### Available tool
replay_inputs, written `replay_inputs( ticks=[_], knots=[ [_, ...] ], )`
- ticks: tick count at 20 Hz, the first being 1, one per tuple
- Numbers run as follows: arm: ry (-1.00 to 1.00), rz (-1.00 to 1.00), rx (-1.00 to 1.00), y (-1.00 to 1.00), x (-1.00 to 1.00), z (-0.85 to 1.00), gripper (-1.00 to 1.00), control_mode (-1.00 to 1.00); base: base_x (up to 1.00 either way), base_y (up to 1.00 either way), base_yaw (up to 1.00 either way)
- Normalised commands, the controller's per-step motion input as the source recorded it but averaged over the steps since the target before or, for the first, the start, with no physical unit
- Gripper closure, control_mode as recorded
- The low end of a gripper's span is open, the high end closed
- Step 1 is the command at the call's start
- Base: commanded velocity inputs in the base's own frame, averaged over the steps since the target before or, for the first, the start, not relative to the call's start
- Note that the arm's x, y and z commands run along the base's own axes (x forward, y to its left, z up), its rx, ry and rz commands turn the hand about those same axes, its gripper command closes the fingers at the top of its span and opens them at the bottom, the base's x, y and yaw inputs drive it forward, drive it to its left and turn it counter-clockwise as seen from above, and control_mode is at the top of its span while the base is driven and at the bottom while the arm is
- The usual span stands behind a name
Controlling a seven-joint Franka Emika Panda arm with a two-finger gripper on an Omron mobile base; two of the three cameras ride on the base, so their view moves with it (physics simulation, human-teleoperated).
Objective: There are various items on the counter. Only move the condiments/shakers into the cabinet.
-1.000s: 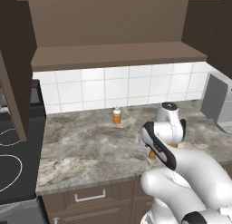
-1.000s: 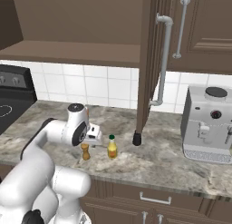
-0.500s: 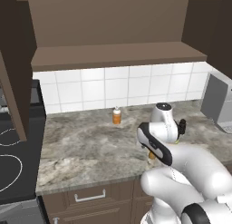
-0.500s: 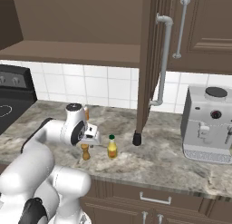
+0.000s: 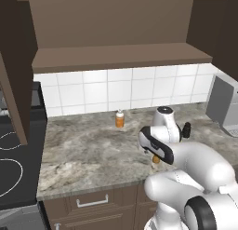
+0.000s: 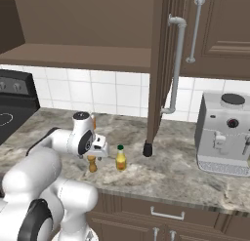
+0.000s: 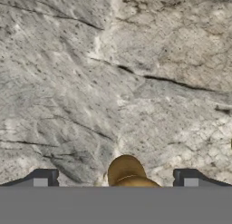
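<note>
On the marbled counter [image 6: 171, 179] my gripper [image 6: 99, 150] hangs open, straight above the brown wooden shaker [image 6: 92, 163]. In the hand view the shaker's rounded top [image 7: 126, 170] rises between the two dark fingertips [image 7: 44, 177], untouched, with the counter [image 7: 113, 82] behind it. The yellow squeeze bottle [image 6: 120, 158] stands just right of the shaker. A small black shaker [image 6: 147, 149] sits farther right, below the open door [image 6: 163, 64]. In the left base view my arm hides most of the brown shaker [image 5: 156, 159]; the black shaker [image 5: 187, 130] shows. The cabinet shelf [image 5: 116, 57] is bare.
An orange bottle [image 5: 120, 118] stands by the tiled backsplash. A silver coffee machine [image 6: 224, 132] occupies the counter's right end and a black stove [image 5: 14, 164] borders the left. Drawers with silver handles [image 5: 93, 202] run under the counter.
The hand has shifted slightly and sunk a little closer over the wooden shaker. Its jaws stay open, and the bottles and shakers have not moved.
</note>
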Motion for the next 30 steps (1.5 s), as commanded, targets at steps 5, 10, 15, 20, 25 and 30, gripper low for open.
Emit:
replay_inputs(
  ticks=[5,10,15,20,25,30],
  knots=[
    [-0.01,0.00,-0.01,0.00,-0.03,-0.08,-1.00,-1.00,0.00,0.00,0.00],
    [-0.04,0.00,0.00,0.00,-0.23,-0.01,-1.00,-1.00,0.00,0.00,0.00],
    [-0.01,0.00,0.00,0.00,0.00,0.00,-1.00,-1.00,0.00,0.00,0.00],
    [-0.07,0.00,0.00,0.00,0.00,0.00,-1.00,-1.00,0.00,0.00,0.00],
    [-0.11,0.00,-0.01,-0.01,0.00,0.00,-1.00,-1.00,0.00,0.00,0.00],
    [-0.02,0.00,0.00,0.00,0.00,-0.11,-1.00,-1.00,0.00,0.00,0.00]
  ],
)
